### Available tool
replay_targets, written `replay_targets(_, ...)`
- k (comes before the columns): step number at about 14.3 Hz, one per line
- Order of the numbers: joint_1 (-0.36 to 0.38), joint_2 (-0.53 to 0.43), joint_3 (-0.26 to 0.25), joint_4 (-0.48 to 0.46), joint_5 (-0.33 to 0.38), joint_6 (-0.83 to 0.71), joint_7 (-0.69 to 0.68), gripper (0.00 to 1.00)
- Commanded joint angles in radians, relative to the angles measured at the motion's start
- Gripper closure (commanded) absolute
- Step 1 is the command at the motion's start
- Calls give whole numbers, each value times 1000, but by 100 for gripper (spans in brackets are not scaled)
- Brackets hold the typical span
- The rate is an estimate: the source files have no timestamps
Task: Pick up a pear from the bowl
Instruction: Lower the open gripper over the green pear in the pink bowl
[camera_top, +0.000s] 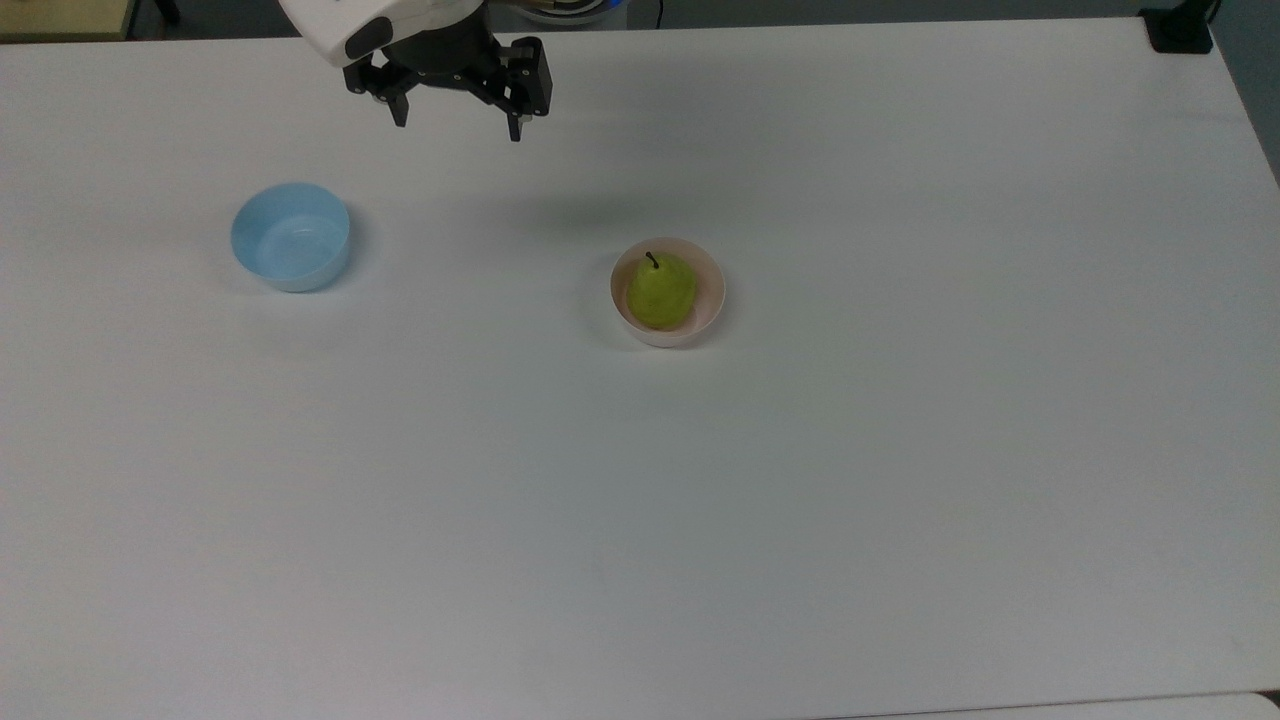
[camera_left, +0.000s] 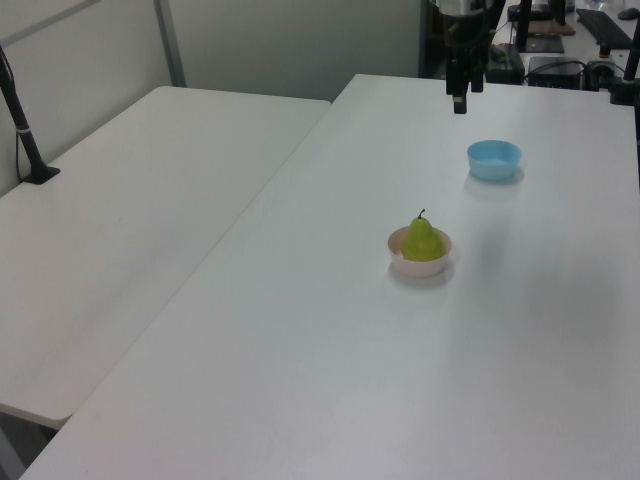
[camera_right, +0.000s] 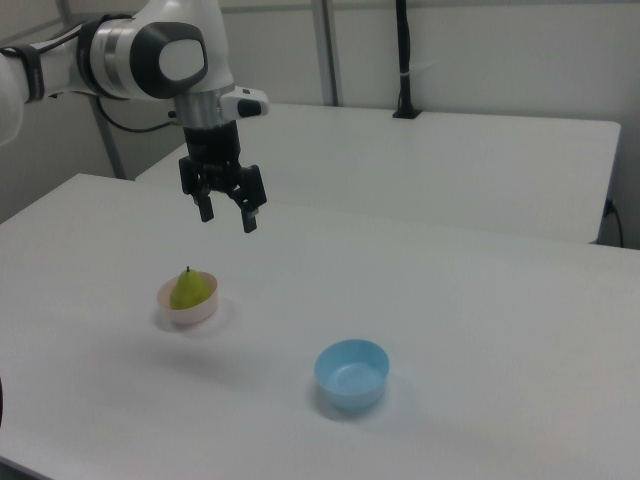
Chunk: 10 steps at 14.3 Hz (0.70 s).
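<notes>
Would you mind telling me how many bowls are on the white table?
2. The small pale pink bowl holding the yellow-green pear sits near the table's middle; the empty light blue bowl stands apart, toward the top view's left.

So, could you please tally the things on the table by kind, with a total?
Bowls: 2, the pink bowl and the blue bowl
Pears: 1, the pear in the pink bowl
Total: 3

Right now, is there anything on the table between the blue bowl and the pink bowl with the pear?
No. In the top view, only bare white table lies between the blue bowl and the pink bowl holding the pear.
</notes>
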<state>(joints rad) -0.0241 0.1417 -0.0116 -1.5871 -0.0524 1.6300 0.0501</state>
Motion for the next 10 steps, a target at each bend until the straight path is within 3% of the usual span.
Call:
replay_targets(1, -10, -19, 5, 1, 2, -10, -10, 0)
replay_targets(10, 15, 5, 4, 18, 6, -6, -10, 0)
